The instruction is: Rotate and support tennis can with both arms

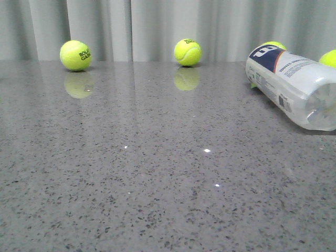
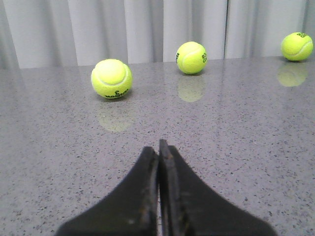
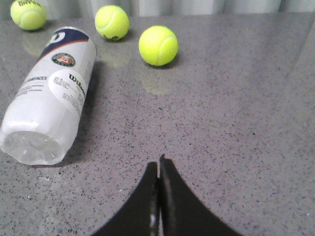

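Observation:
The tennis can (image 1: 294,84) lies on its side at the far right of the table, clear base toward me, navy and white Wilson label at its far end. It also shows in the right wrist view (image 3: 51,98), with the round Roland Garros logo facing up. My right gripper (image 3: 158,167) is shut and empty, apart from the can, over bare table. My left gripper (image 2: 158,150) is shut and empty; the can is out of its view. Neither arm shows in the front view.
Yellow-green tennis balls lie along the back by the grey curtain: one at the left (image 1: 76,55), one in the middle (image 1: 187,52), two behind the can (image 1: 273,45) (image 1: 328,58). The left wrist view shows three balls, the nearest (image 2: 111,78) ahead of the fingers.

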Robot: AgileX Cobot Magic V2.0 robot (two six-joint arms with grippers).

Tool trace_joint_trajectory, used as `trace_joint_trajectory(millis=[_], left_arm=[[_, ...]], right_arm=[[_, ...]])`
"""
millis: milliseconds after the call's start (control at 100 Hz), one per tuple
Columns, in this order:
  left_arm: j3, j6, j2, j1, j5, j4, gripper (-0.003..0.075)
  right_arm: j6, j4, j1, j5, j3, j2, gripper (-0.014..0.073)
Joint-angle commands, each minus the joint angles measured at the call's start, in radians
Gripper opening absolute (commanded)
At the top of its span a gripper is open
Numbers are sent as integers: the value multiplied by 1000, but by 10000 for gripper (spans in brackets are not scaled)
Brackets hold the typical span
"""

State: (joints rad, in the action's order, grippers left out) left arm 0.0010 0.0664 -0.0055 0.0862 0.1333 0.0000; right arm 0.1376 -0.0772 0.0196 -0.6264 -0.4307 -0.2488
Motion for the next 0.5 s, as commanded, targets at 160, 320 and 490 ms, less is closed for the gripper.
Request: trace_joint_trajectory(millis=[160, 320, 490], left_arm=[[43, -3, -25, -2, -89, -11, -19], [43, -3, -25, -2, -89, -11, -19], [43, -3, -25, -2, -89, -11, -19]], right_arm=[[-5, 22, 5, -4, -184, -268, -69], [-54, 63, 5, -90, -284, -424, 26], [-111, 164, 5, -139, -397, -576, 507]])
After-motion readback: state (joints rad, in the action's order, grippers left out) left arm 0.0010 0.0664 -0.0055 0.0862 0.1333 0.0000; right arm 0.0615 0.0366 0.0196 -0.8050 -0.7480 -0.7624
